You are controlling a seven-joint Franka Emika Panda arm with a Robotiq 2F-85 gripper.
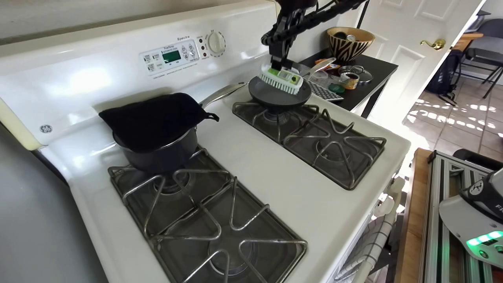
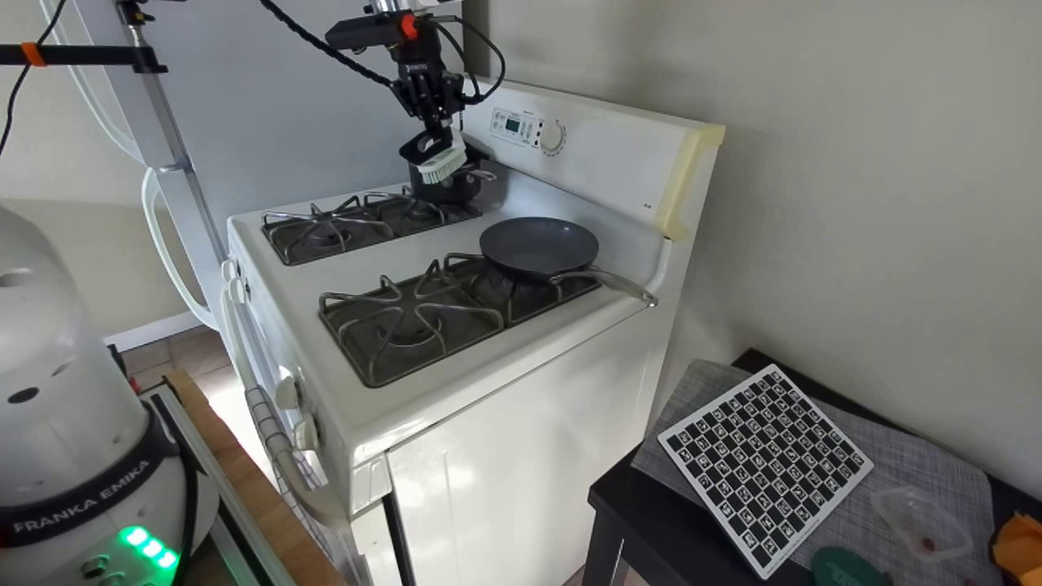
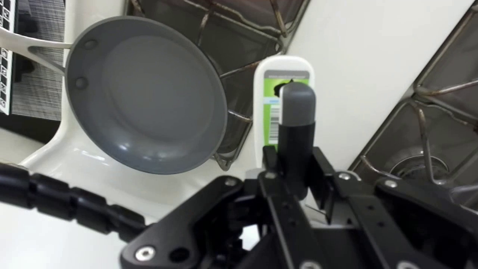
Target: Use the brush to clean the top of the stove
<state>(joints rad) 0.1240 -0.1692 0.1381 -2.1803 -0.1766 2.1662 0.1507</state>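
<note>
The brush [image 1: 289, 80] is white and light green with pale bristles facing down; it also shows in an exterior view [image 2: 443, 164] and the wrist view [image 3: 269, 108]. My gripper [image 1: 278, 65] is shut on the brush's black handle [image 3: 297, 130]. It also shows in an exterior view [image 2: 438, 130] and the wrist view [image 3: 294, 158]. It holds the brush in the air above the back half of the stove [image 1: 259, 177], apart from the surface. The stove is white with dark grates and a back panel; it shows in both exterior views [image 2: 366, 273]. The bristles are hidden in the wrist view.
A grey skillet [image 2: 537, 244] sits on a back burner, its handle over the stove's side edge. A dark pot [image 1: 159, 155] on the other back burner has a black cloth [image 1: 153, 120] on top. A black table [image 2: 643, 505] with a patterned board [image 2: 765, 468] stands beside the stove.
</note>
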